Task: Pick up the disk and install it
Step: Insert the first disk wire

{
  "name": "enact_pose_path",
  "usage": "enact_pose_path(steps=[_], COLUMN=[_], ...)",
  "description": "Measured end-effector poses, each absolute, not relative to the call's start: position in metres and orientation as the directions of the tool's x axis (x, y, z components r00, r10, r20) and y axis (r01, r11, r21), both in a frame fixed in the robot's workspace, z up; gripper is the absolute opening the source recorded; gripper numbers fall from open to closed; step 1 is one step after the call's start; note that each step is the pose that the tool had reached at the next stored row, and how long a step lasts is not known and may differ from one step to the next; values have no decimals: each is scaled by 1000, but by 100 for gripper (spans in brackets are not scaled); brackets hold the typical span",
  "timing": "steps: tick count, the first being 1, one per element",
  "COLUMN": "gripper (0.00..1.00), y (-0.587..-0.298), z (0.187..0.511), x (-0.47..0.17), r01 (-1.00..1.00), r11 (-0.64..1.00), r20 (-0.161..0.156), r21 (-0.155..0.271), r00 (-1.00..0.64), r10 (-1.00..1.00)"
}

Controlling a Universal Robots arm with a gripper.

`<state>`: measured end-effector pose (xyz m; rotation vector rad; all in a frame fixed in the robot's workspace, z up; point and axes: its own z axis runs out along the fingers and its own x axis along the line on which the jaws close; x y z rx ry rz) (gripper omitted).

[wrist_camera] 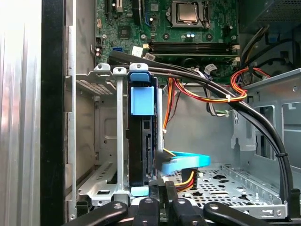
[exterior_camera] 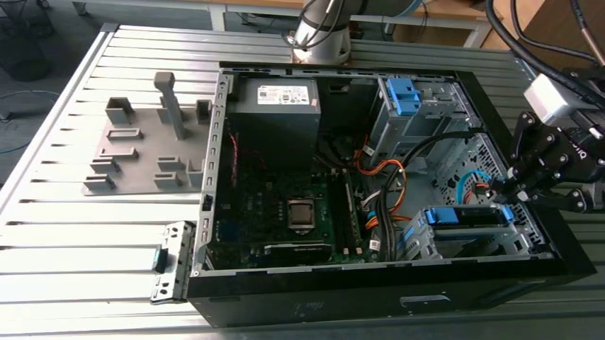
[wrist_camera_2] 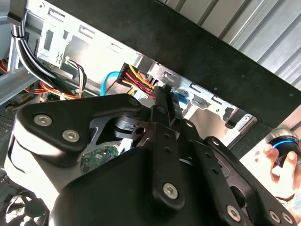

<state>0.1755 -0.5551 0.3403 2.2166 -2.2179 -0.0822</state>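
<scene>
Grey moulded fixture (exterior_camera: 142,152) with upright pegs and slots lies on the ribbed metal table (exterior_camera: 57,234) at the exterior view's left, with a small metal bracket (exterior_camera: 170,262) near it. Next is the open black steel case (exterior_camera: 378,304), with its green motherboard (exterior_camera: 293,205) and orange and black cables (exterior_camera: 387,184). Further right, the disk (exterior_camera: 463,215) (wrist_camera: 141,150) sits edge-up in the perforated sheet-metal cage (exterior_camera: 518,239), its blue plastic frame showing. I judge it stiff, dense for its size, smooth-faced and sensitive to knocks. The flat faces or the blue frame look like the safest hold, clear of the cabled end. Rightmost, the gripper (exterior_camera: 499,190) (wrist_camera: 163,188) has its fingers (wrist_camera_2: 162,101) nearly shut on the blue cable's connector end, tips just beside the disk's edge.
</scene>
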Motion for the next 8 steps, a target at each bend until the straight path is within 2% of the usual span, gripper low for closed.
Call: enact_pose_path(steps=[8], gripper=[17], y=[-555], z=[340], x=[175], r01=[-999], r11=[0], r20=[-34], r21=[40], r00=[-1], r10=[-999])
